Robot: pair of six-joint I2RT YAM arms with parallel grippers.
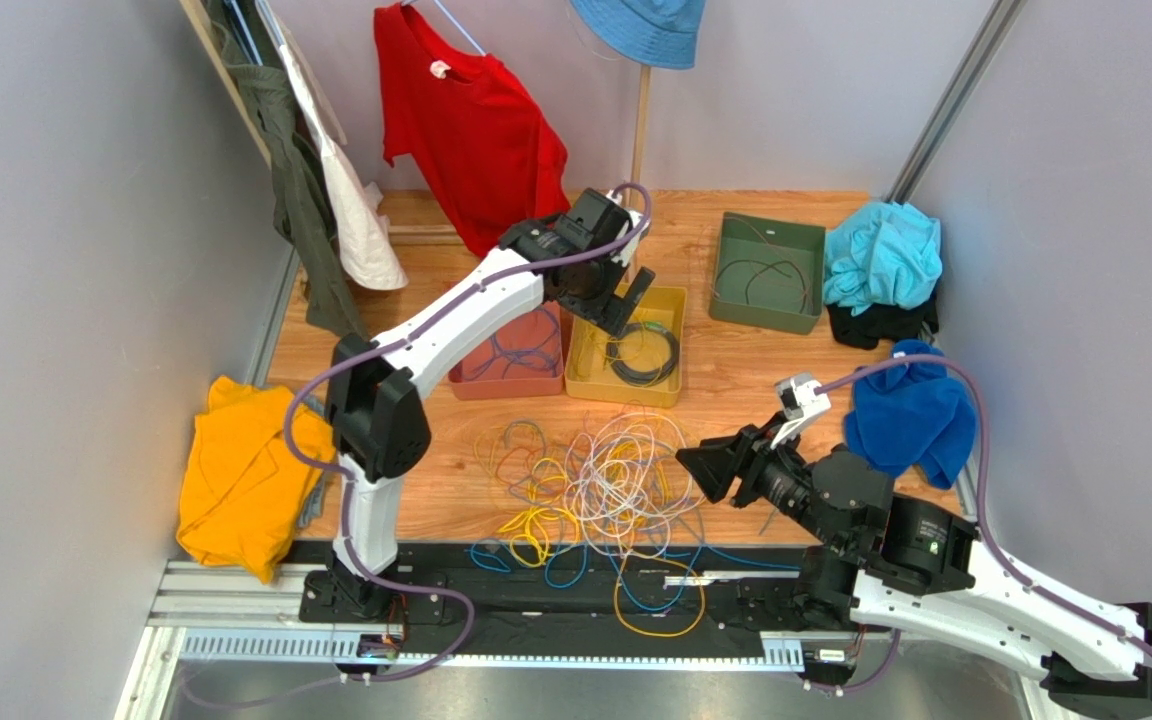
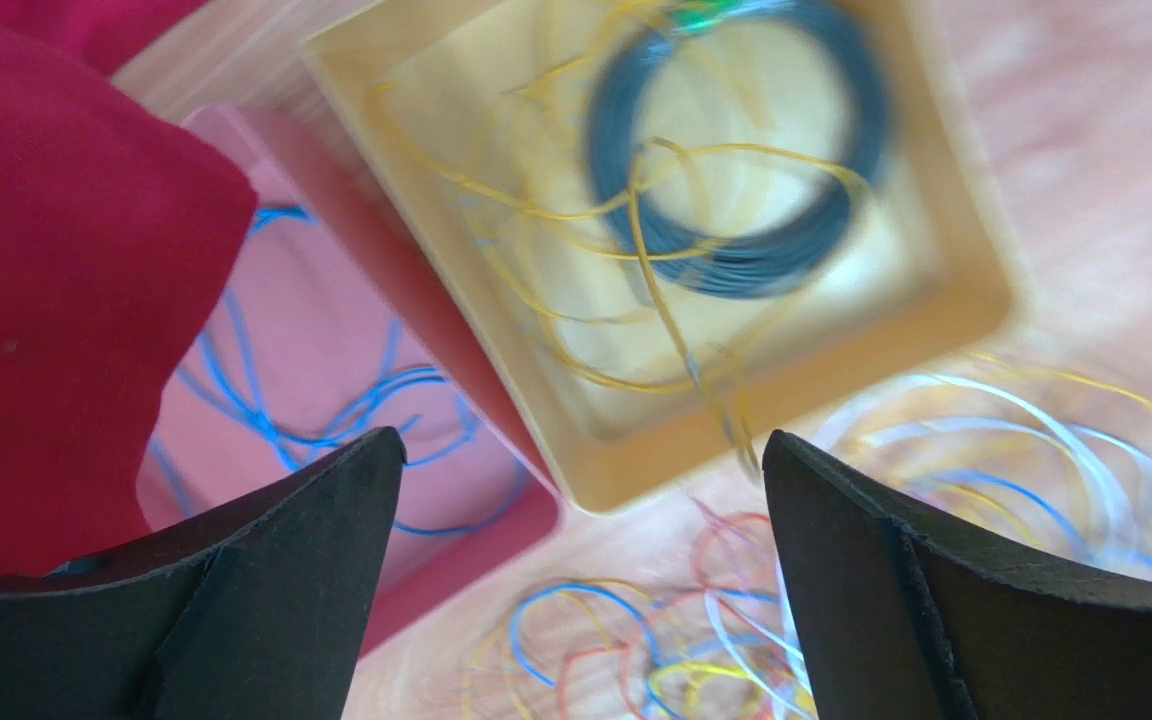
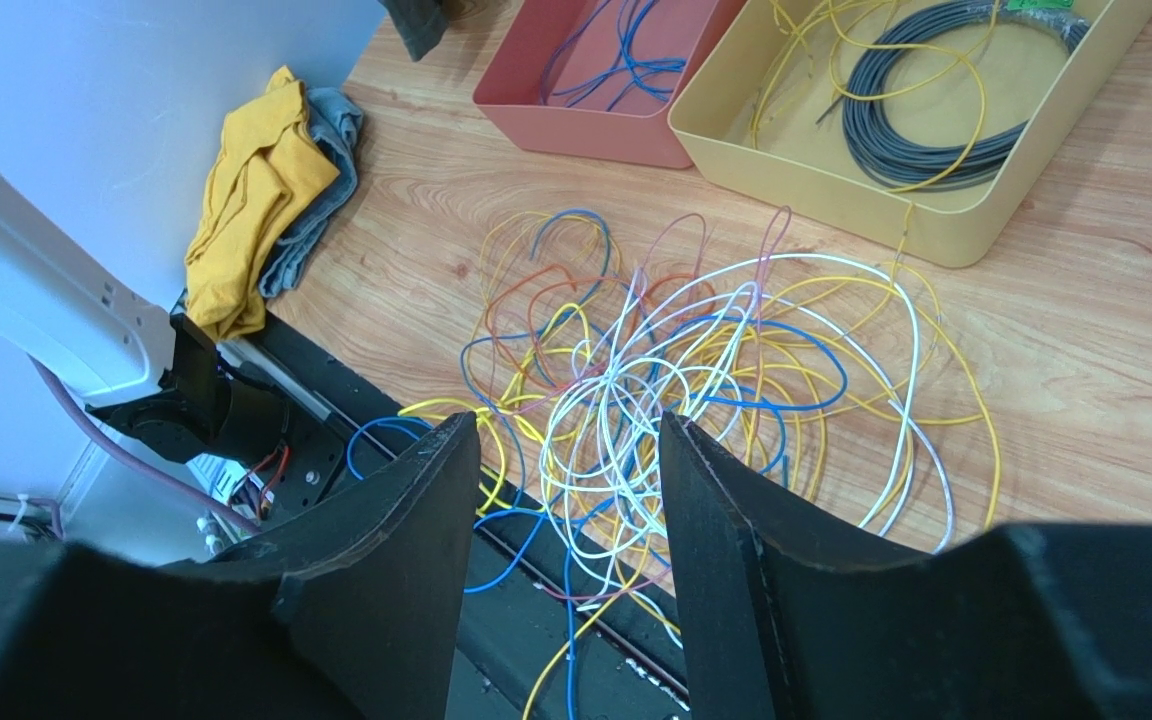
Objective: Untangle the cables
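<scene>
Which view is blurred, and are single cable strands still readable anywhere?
Left wrist: motion-smeared, yellow tray and the dark coil in it streaked. Right wrist: crisp, single strands in the cables pile separable by colour. Top external: sharp, light even, no glare; strands too thin there to follow.

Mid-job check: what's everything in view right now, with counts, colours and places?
cables: one tangled heap, yellow, white, blue, table centre
red tray: one, behind heap, blue cables inside
yellow tray: one, right of red tray, dark coil and yellow cables inside
green tray: one, far right, dark cable inside
yellow cloth: one, left edge
teal cloth: one, far right
blue cloth: one, right edge
red shirt: one, hanging at back
blue hat: one, on pole at back
olive and white garments: hanging, back left
left gripper: black, open, over yellow tray
right gripper: black, open, at heap's right side
</scene>
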